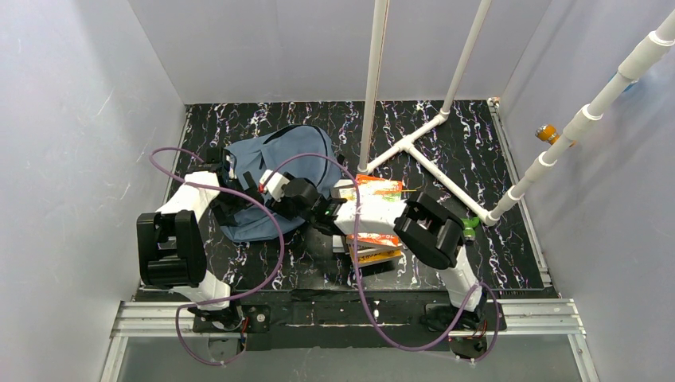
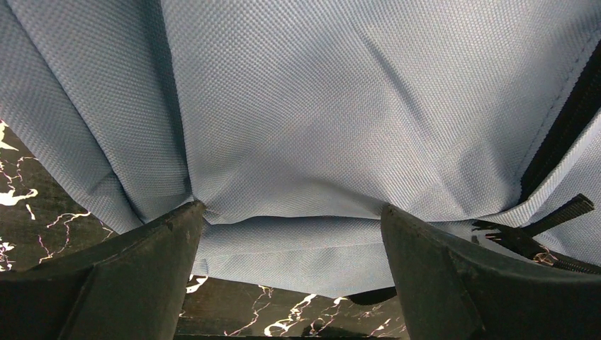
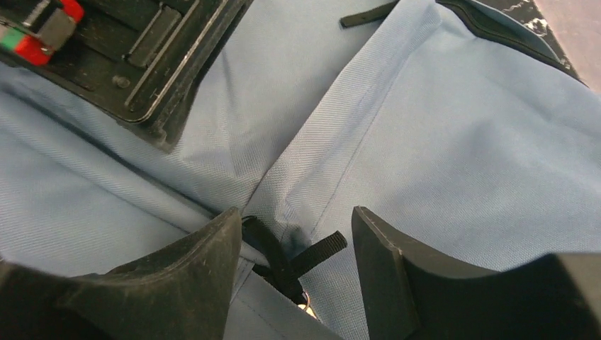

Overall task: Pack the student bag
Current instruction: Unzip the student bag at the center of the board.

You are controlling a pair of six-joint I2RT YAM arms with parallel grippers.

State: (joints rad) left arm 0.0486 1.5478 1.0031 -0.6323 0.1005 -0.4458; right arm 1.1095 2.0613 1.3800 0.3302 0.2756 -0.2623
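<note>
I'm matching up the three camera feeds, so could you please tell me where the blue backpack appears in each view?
Top external: the student bag lies left of centre.
Left wrist: student bag fabric fills the upper picture.
Right wrist: student bag fabric fills nearly the whole picture.
Shared landmark: the black marbled table, seen bottom left in the left wrist view and in the top right corner of the right wrist view.

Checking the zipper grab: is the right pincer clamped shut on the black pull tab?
No, the right pincer stands open, the pull tab loose between its fingers.
</note>
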